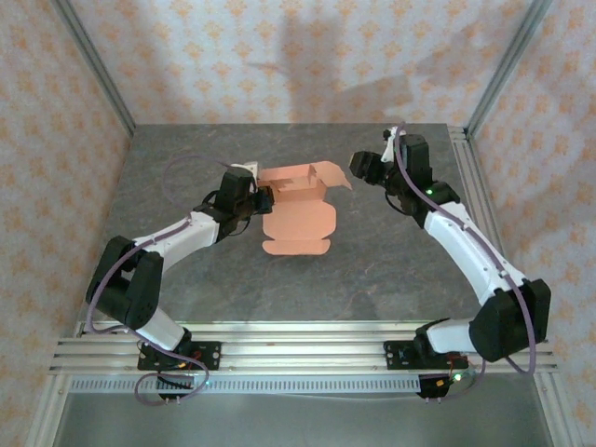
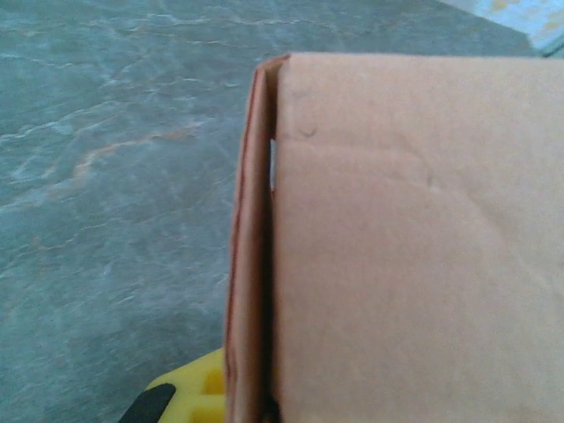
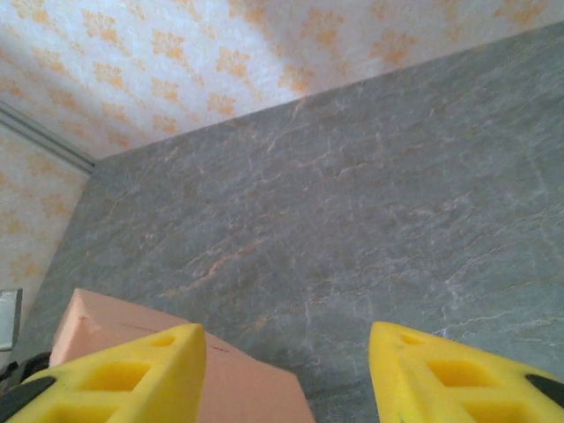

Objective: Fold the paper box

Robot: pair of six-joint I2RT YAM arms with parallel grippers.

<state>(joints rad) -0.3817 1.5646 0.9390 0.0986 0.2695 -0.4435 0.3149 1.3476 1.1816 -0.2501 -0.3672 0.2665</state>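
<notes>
The paper box (image 1: 298, 212), salmon-orange card, lies partly folded in the middle of the table; its far half has raised walls and its near half lies flat. My left gripper (image 1: 263, 198) is shut on the box's left wall. In the left wrist view the doubled card wall (image 2: 251, 264) runs up from beside one yellow finger (image 2: 189, 392), and the other finger is hidden behind the card. My right gripper (image 1: 361, 169) hangs open just right of the box's raised right flap (image 1: 337, 177). In the right wrist view a box corner (image 3: 238, 383) lies beside the left finger, with nothing between the fingers (image 3: 284, 339).
Grey marbled tabletop (image 1: 372, 261) extends around the box. Patterned walls stand behind and at both sides, with metal frame posts (image 1: 93, 65) at the corners. An aluminium rail (image 1: 298, 349) holds the arm bases along the near edge.
</notes>
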